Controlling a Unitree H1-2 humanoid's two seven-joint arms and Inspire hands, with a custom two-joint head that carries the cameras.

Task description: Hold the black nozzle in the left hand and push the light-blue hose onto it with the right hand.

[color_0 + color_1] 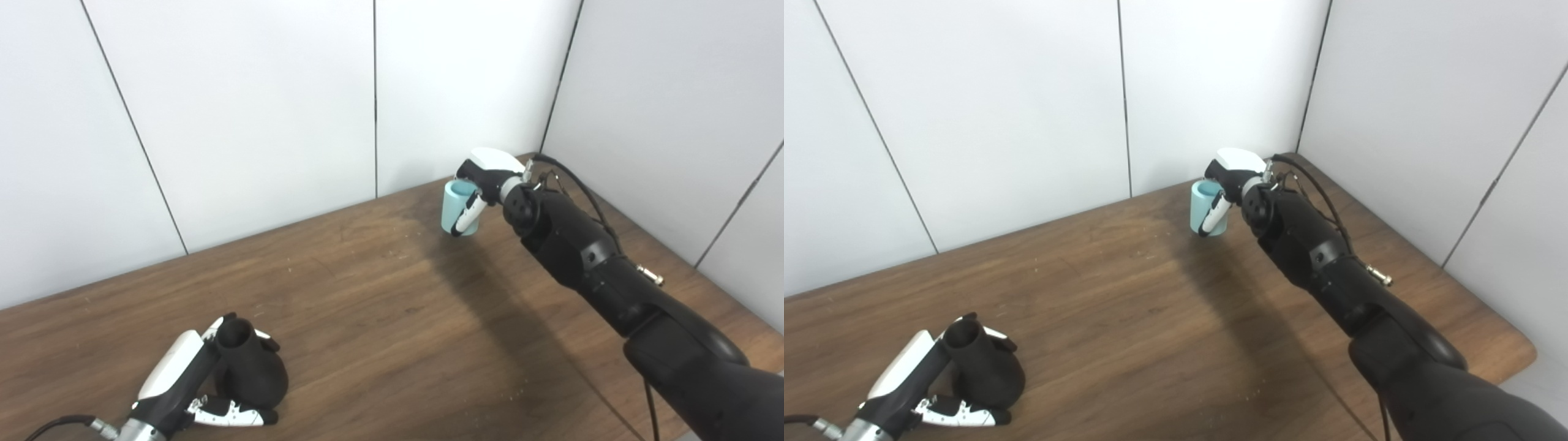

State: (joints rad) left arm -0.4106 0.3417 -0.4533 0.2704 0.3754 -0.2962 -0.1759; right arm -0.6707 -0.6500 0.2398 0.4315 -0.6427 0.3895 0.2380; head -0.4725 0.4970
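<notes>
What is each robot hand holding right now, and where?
Left robot hand: black nozzle, around its body. Right robot hand: light-blue hose, around its side.

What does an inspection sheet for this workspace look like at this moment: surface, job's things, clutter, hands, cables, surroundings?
Surface: dark wooden table, scuffed, with pale specks.
Job's things: black nozzle near the front left, opening up; light-blue hose, a short tube, far back near the wall corner. The two are far apart, not joined.
Clutter: nothing seen.
Hands: left hand wrapped around the nozzle; right hand closed on the hose.
Cables: black cable looping along the right forearm; another at the left wrist.
Surroundings: white panelled walls behind and to the right.
</notes>
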